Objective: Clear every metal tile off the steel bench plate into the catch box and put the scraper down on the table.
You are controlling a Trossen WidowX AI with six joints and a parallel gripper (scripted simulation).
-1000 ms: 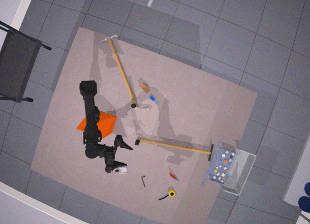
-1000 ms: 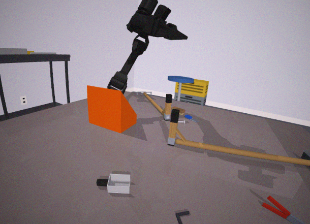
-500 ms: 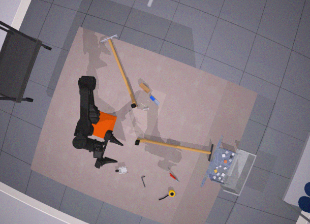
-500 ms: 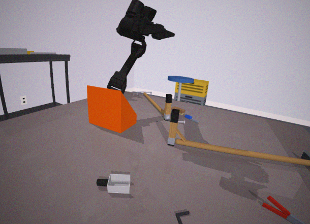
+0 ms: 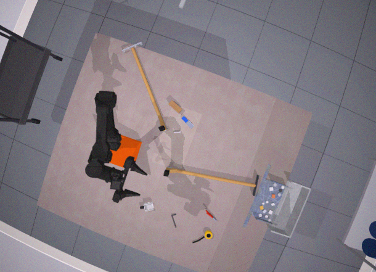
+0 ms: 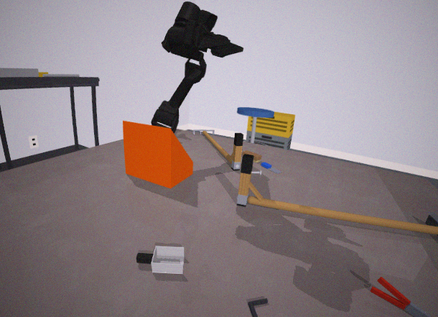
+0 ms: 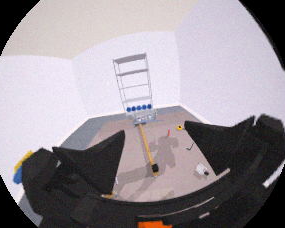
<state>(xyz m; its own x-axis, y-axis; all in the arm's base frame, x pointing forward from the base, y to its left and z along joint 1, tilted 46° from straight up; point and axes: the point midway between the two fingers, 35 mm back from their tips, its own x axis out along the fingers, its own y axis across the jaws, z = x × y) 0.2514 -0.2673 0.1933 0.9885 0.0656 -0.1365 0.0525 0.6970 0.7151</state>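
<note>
The long scraper point(image 5: 212, 176) point(image 6: 323, 213) point(image 7: 146, 143) lies on the table, its black-topped upright grip nearer the arm and its dark blade beside the near edge of the steel bench plate point(image 5: 259, 200). Several small tiles, white, dark, orange and yellow, such as an orange tile point(image 5: 273, 196), are spread over the plate. The clear grey catch box point(image 5: 299, 212) adjoins the plate's far end; I make out no tiles in it. My gripper point(image 5: 143, 184) point(image 7: 156, 129) is open and empty, raised high above the table, short of the scraper's grip.
An orange block point(image 5: 127, 150) point(image 6: 151, 153) stands beside the arm. A second long tool point(image 5: 148, 86) point(image 6: 217, 146) with a metal head lies off to the side. A small white tray point(image 5: 148, 206) point(image 6: 168, 268), hex key point(image 5: 174, 221), red-handled pliers point(image 5: 209, 214) and yellow tape point(image 5: 206, 237) lie around.
</note>
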